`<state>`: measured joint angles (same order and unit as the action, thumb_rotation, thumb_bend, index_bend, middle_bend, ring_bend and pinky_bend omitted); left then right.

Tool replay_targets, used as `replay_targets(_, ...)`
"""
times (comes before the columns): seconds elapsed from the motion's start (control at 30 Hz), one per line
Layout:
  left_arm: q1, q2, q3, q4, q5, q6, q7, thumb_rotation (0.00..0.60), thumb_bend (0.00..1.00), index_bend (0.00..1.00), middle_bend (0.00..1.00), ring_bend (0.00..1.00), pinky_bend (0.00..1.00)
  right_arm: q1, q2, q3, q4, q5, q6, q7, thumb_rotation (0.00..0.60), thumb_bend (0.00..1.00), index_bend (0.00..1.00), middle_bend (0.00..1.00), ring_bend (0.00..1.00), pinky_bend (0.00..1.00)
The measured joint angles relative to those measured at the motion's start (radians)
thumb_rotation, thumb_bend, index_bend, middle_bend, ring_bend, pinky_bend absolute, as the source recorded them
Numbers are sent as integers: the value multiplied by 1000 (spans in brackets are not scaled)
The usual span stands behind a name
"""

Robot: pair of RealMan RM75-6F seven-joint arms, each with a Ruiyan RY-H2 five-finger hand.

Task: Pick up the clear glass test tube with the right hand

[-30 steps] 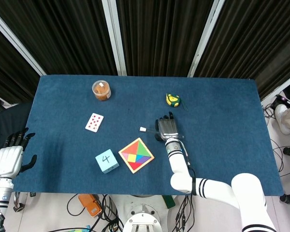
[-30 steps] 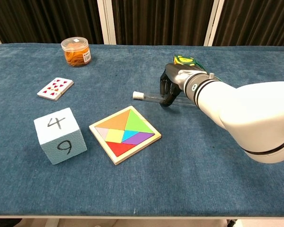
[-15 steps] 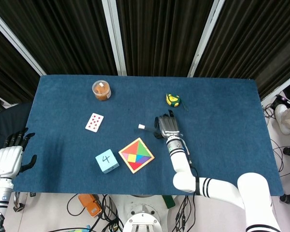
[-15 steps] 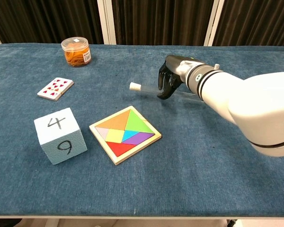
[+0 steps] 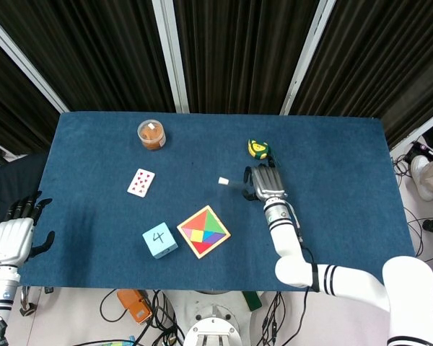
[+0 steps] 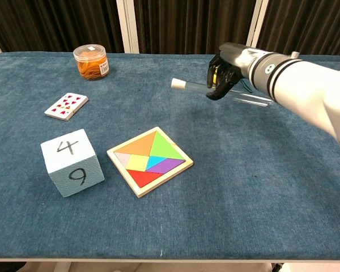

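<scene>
**Fingers closed on the tube, tube off the cloth**

Fingers (image 6: 217,85) of the right hand (image 6: 229,71) are curled around the clear glass test tube (image 6: 226,93) and grip it near its middle. In the chest view the tube looks raised above the blue counter (image 6: 260,187), not lying on it, so I judge that the grasp is made and the lift is under way. The next move, as I see it, only needs a steady hold and a little more height, with no tilt that lets the smooth glass slide through the grip.

Going from large things to small ones: the counter carries a colourful tangram puzzle (image 6: 150,160) in its wooden frame, and a pale blue number cube (image 6: 72,161) just to the left of it. Farther back stand a jar with orange contents (image 6: 91,62) and a playing card (image 6: 66,105). A small green and yellow object (image 5: 257,148) lies just behind the right hand. The left hand (image 5: 14,238) hangs beside the counter's left edge with fingers spread, holding nothing.

The tube's long axis runs almost level, left to right. Its white cap (image 6: 177,84) points toward the robot's left, and the clear end sticks out on the other side of the hand.
</scene>
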<state>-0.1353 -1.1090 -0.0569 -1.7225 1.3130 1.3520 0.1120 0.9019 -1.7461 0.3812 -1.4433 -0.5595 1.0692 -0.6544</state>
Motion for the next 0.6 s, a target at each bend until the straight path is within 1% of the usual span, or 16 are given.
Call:
replay_targets(0.2, 0, 0, -1, -1, -3, 0, 4, 600, 373, 138, 0, 0, 37, -24, 71, -2, -64, 3, 26, 3, 600, 655, 695, 619, 397, 0)
replay_targets(0.37, -1, -2, -1, -1, -5, -1, 11, 600, 373, 138, 0, 0, 37, -53, 160, 7, -152, -10, 47, 26, 600, 654, 695, 619, 397, 0)
replay_targets(0.53, -2, -4, -2, -2, -9, -2, 18, 600, 373, 138, 0, 0, 37, -94, 263, 31, -248, -57, 71, 95, 600, 655, 701, 619, 397, 0)
replay_targets(0.6, -2, -5, -2, -2, -10, -1, 20, 600, 373, 138, 0, 0, 37, -107, 291, 40, -272, -76, 76, 129, 600, 655, 704, 619, 397, 0)
